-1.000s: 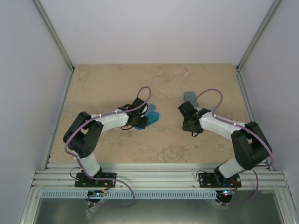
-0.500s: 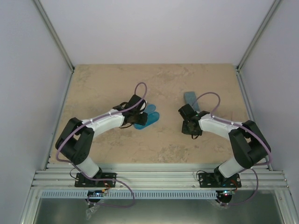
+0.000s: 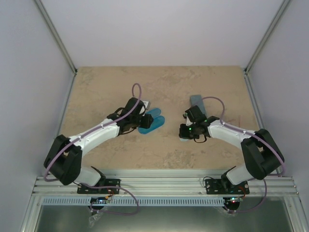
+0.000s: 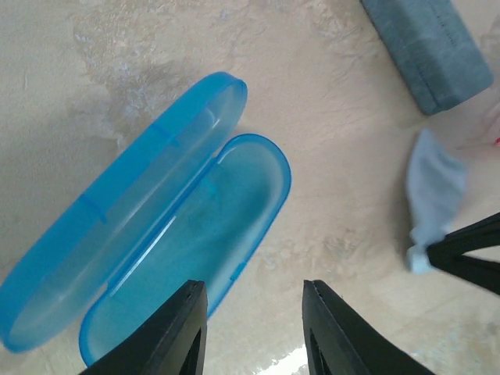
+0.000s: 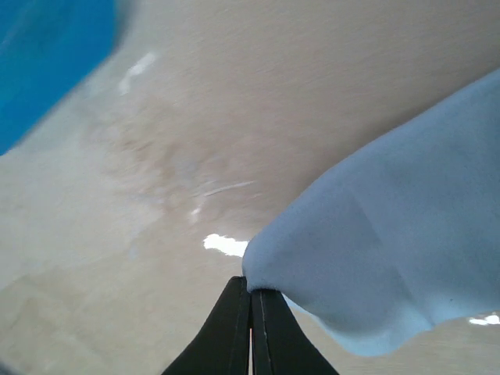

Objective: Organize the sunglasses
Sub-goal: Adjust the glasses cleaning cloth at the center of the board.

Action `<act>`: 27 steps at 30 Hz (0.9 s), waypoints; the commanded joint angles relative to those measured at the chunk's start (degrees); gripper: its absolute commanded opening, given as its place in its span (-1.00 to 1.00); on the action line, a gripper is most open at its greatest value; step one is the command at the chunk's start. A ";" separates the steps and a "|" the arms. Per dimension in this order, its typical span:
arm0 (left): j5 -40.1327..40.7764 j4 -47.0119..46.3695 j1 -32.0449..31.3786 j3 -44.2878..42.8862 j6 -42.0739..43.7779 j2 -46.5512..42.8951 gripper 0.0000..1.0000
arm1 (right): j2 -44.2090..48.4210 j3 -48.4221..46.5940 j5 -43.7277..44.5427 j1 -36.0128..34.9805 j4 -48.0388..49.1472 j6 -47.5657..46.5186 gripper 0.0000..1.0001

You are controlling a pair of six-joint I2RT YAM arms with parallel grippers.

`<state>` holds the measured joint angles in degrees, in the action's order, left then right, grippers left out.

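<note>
Neither pair of sunglasses shows clearly; only a tiny red speck point(image 4: 496, 141) sits at the right edge of the left wrist view. My left gripper point(image 3: 141, 124) point(image 4: 254, 284) is open and empty, hovering over the near end of the open, empty blue oval case point(image 3: 152, 121) point(image 4: 164, 234). My right gripper point(image 3: 184, 132) point(image 5: 251, 291) is shut on a corner of a light blue cloth point(image 5: 391, 258), which hangs from it just above the table and also shows in the left wrist view point(image 4: 434, 191).
The closed grey-blue rectangular case point(image 3: 196, 101) point(image 4: 427, 48) lies behind the right gripper. A corner of the blue case point(image 5: 47, 55) shows in the right wrist view. Metal posts and white walls bound the tan table point(image 3: 106, 87).
My right gripper has moved left and toward the front with the cloth. My left arm has stretched out, its elbow swinging down and left, while its gripper stays at the blue case.
</note>
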<state>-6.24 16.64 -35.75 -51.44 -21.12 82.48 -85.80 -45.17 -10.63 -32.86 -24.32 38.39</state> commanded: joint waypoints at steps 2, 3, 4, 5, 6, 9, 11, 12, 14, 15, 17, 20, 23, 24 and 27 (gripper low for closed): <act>-2.83 -2.64 -0.03 3.62 -3.88 -4.49 -0.24 | -2.04 0.54 -16.87 -0.26 3.93 1.97 -0.99; -2.94 -2.51 -0.02 3.98 -4.13 -5.23 -0.22 | -2.66 0.24 -18.27 -0.35 4.38 2.60 -0.99; -3.01 -2.32 -0.04 4.62 -4.70 -5.87 -0.21 | -3.15 -0.20 -19.67 -0.55 4.73 3.37 -0.99; -3.18 -2.29 -0.05 5.35 -5.28 -6.65 -0.20 | -3.62 -0.58 -20.82 -0.97 5.08 4.51 -0.99; -3.45 -2.46 -0.05 6.39 -5.88 -7.70 -0.18 | -3.95 -0.79 -22.39 -1.43 5.81 6.46 -0.99; -4.48 -3.89 -0.03 9.67 -7.88 -11.05 -0.11 | -5.01 0.29 -30.87 -3.39 13.19 12.60 -0.88; -5.11 -4.51 -0.03 11.42 -8.47 -13.04 -0.03 | -5.88 -0.36 -32.93 -4.70 15.56 14.64 -0.54; -5.58 -4.89 -0.04 12.20 -8.51 -13.92 0.00 | -5.92 -0.81 -32.11 -4.90 15.51 14.57 -0.40; -6.84 -5.71 -0.02 13.23 -8.33 -15.16 0.02 | -4.92 -2.34 -27.19 -4.35 12.53 12.67 -0.24; -7.60 -6.16 -0.02 13.55 -8.25 -15.54 0.03 | -4.06 -3.33 -23.37 -3.99 10.15 11.34 -0.21; -10.15 -7.83 -0.11 14.49 -8.35 -15.92 0.02 | -2.16 -5.27 -14.67 -3.39 4.77 8.79 -0.19; -12.47 -10.75 -1.20 15.70 -8.50 -15.72 -0.04 | -0.57 -6.07 -3.03 -2.43 -0.12 5.81 -0.19; -13.26 -13.44 -2.97 15.72 -8.90 -14.09 -0.10 | -1.00 -5.92 6.61 -1.89 -2.93 3.28 -0.20; -13.52 -14.45 -3.58 15.71 -8.90 -13.12 -0.11 | -1.67 -5.79 8.14 -1.72 -2.57 1.79 -0.20; -12.35 -15.21 -5.69 14.64 -9.55 -9.35 -0.14 | -5.46 -7.39 12.18 -1.52 -3.40 -2.82 -0.21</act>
<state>-17.39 5.26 -39.31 -36.10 -29.63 69.38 -87.35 -50.74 -10.24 -34.59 -23.38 42.72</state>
